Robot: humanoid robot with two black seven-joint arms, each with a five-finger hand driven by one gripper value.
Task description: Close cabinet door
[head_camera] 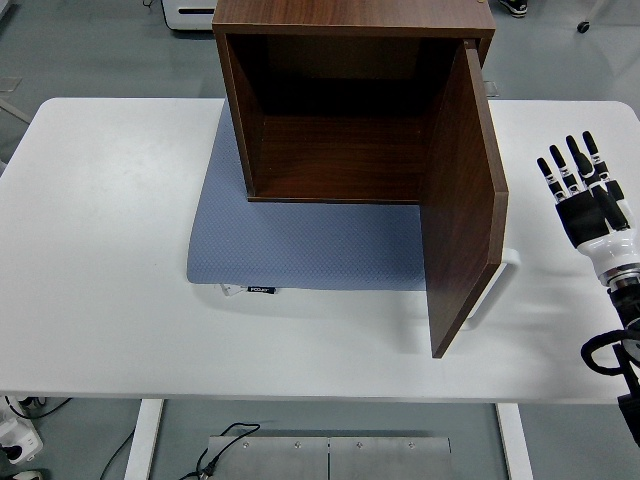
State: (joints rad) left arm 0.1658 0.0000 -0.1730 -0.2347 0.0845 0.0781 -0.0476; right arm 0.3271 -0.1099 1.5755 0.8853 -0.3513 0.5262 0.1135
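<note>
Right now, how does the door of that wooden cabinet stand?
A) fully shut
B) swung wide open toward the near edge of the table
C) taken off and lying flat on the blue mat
B: the cabinet door hangs from the right side of the cabinet and sticks out toward the table's near edge, leaving the bare inside in plain view.
</note>
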